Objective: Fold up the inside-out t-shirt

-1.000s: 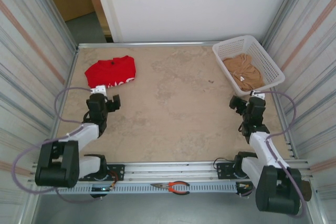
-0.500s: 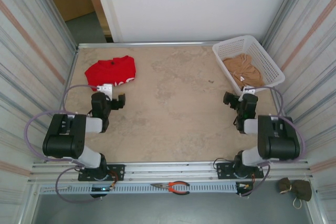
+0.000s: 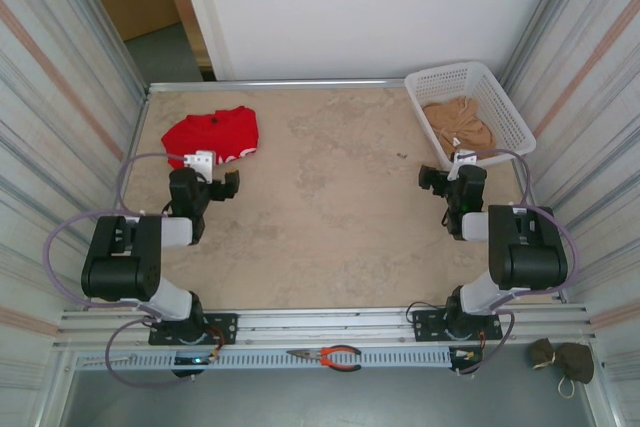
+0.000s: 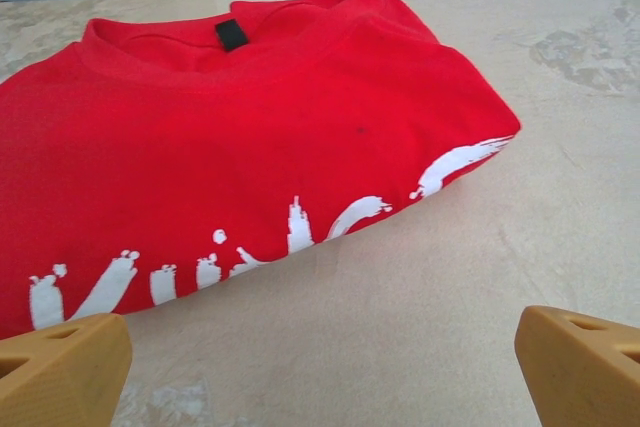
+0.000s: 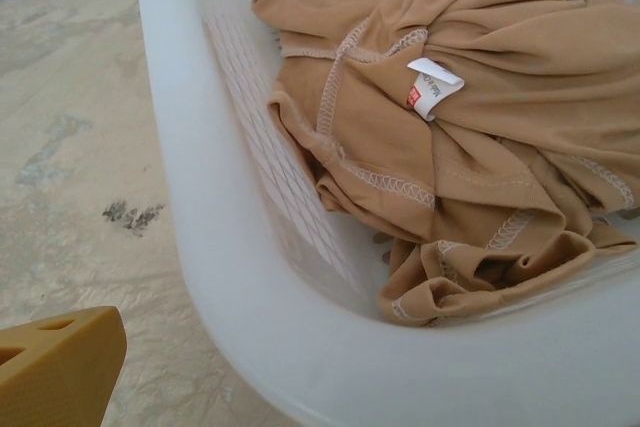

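Observation:
The t-shirt (image 3: 212,135) is bright red with white print and lies folded in a compact bundle at the far left of the table. In the left wrist view the t-shirt (image 4: 250,137) shows its collar with a black tag and its printed near edge. My left gripper (image 3: 205,175) stands open just in front of that edge, apart from the cloth, with bare table between its fingertips (image 4: 60,367). My right gripper (image 3: 455,169) is open at the near corner of the white basket (image 3: 415,97), and one fingertip (image 5: 55,362) shows beside the rim.
The white basket (image 5: 250,277) at the far right holds a crumpled tan-brown garment (image 5: 450,127). Striped curtains close in the left and right sides. Red-handled pliers (image 3: 330,355) lie on the front rail. Open table stretches between the two grippers.
Both arms folded up at the elbow, and both grippers shifted slightly farther from the bases, toward the shirt and the basket. The basket now sits a little farther back.

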Controlling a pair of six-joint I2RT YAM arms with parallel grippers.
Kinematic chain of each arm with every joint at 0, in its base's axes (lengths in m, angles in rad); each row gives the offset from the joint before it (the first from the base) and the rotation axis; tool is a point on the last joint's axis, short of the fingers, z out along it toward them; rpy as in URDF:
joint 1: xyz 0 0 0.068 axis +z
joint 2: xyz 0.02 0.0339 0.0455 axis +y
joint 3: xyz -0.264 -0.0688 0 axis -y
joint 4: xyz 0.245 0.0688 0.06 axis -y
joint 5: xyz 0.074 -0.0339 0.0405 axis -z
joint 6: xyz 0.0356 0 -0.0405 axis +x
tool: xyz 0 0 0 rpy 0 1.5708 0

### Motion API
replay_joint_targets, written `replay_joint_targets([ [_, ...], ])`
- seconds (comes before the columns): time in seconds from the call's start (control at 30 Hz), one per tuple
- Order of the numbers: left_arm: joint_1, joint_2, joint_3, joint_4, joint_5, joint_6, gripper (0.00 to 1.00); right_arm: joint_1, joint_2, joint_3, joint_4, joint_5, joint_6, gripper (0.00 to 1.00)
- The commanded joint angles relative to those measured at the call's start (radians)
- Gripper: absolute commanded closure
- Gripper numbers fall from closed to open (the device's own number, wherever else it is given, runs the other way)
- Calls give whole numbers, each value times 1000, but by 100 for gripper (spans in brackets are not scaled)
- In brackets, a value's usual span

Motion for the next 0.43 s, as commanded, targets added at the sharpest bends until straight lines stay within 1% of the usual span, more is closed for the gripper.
replay_joint_targets([
  [0.0,-2,-1,0,4,-13,19,1,9,-10,-1,4,7,-33,1],
  [0.3,0,-1,0,6,-13,18,1,-1,0,14,-15,-12,-27,1],
  [0.37,-1,-1,0,5,-13,19,1,11,-9,-3,7,12,-35,1],
  [0.4,-1,0,0,5,-12,19,1,25,-12,-14,24,44,-41,1],
])
